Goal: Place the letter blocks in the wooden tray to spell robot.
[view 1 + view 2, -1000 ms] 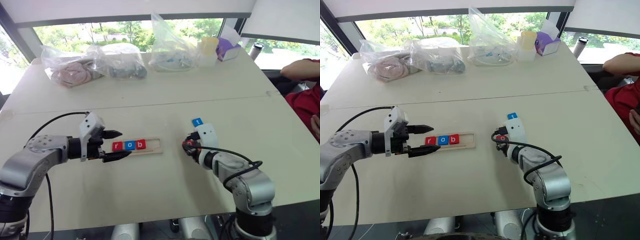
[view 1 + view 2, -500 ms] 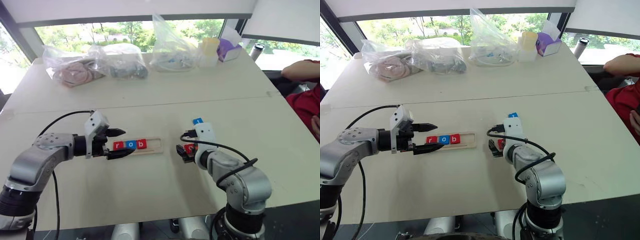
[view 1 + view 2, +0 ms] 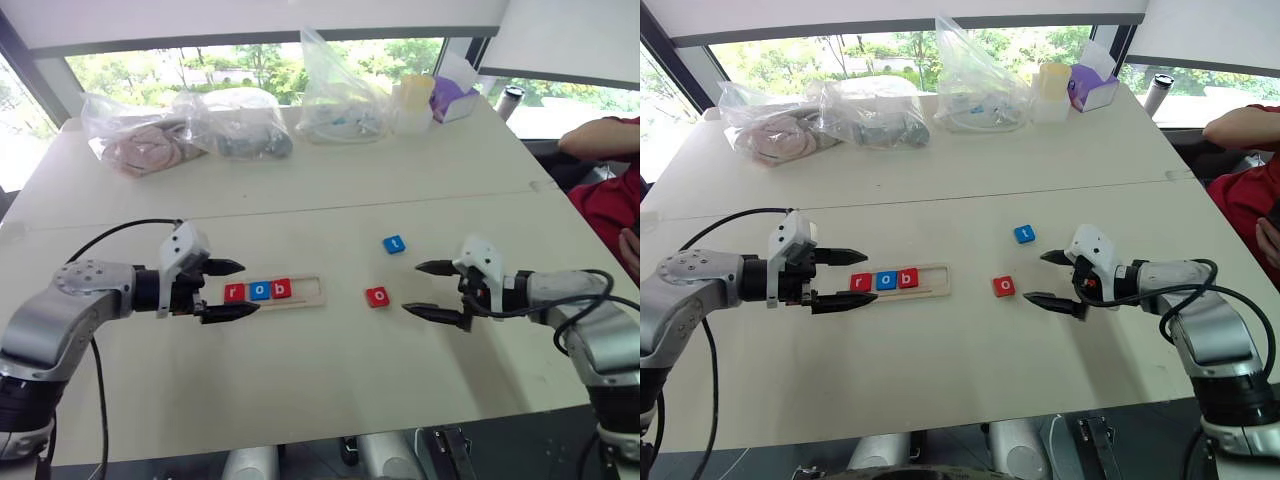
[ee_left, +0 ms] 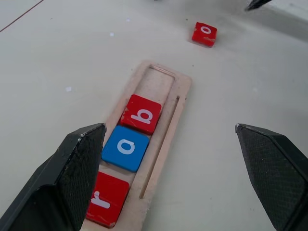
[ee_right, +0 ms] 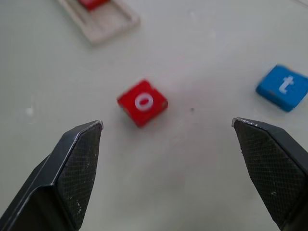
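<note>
From the head camera I see the long narrow pale wooden tray [image 3: 278, 293] lying flat on the white bench [image 3: 300, 380], its long axis running left to right. Three flat square letter blocks sit in its left part: red "r" [image 3: 234, 292], blue "o" [image 3: 259, 291], red "b" [image 3: 282, 289]; the right part of the recess is bare. A loose red "o" block [image 3: 377, 296] and a blue "t" block [image 3: 395, 244] lie on the bench right of the tray.

In my left wrist view, the left end effector [image 4: 168, 178] is open, straddling the tray's left end.

In my right wrist view, the right end effector [image 5: 168, 173] is open, holding nothing, pointing at the red "o".
</note>
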Controlling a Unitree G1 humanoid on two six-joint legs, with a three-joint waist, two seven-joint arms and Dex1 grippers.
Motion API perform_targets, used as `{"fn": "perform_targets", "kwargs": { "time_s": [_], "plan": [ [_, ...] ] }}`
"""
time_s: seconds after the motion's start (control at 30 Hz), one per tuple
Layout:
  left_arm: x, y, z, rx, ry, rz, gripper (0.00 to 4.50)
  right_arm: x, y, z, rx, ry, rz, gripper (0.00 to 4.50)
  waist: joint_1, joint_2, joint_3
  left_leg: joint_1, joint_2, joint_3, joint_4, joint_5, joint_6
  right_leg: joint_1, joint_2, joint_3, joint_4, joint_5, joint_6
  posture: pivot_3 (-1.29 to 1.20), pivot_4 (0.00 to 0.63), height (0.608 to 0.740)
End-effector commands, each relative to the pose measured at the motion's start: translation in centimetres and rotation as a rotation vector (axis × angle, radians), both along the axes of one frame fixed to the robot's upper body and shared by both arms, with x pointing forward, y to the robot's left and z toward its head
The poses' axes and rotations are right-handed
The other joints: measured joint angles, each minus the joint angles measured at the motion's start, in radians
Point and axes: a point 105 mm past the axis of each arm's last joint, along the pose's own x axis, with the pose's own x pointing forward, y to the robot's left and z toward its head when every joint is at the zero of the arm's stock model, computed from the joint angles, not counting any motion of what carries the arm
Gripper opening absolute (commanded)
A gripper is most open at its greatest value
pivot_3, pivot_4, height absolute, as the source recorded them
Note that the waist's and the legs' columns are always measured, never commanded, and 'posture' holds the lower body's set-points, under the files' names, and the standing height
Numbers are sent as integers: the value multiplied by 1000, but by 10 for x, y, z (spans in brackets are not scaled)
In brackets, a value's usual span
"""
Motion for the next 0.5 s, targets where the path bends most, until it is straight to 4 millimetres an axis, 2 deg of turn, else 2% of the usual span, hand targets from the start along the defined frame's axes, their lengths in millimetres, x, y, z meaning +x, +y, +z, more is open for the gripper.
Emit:
{"fn": "perform_targets", "kwargs": {
  "time_s": [0.03,0.23,0.37,0.5],
  "plan": [
    [-2,2,14,-3,-42,-3,4500,9,5,1,-19,-59,103,4449,2,0,0,0,0,0,0,0,0,0,0,0,0,0,0,0,150,740],
    [-10,9,9,12,-32,48,4500,23,12,-17,-72,-119,231,4449,6,0,0,-1,2,0,0,0,0,-1,1,0,0,2,3,0,150,740],
    [-10,10,13,-3,-47,83,4500,22,19,-24,-65,-121,288,4449,8,0,0,-1,2,-1,0,0,0,-1,1,0,1,5,-1,0,150,740],
    [-12,12,9,13,-37,87,4500,20,33,-29,-54,-138,339,4449,6,0,0,0,2,-1,0,0,0,0,2,0,1,5,-2,0,150,740]
  ]
}}
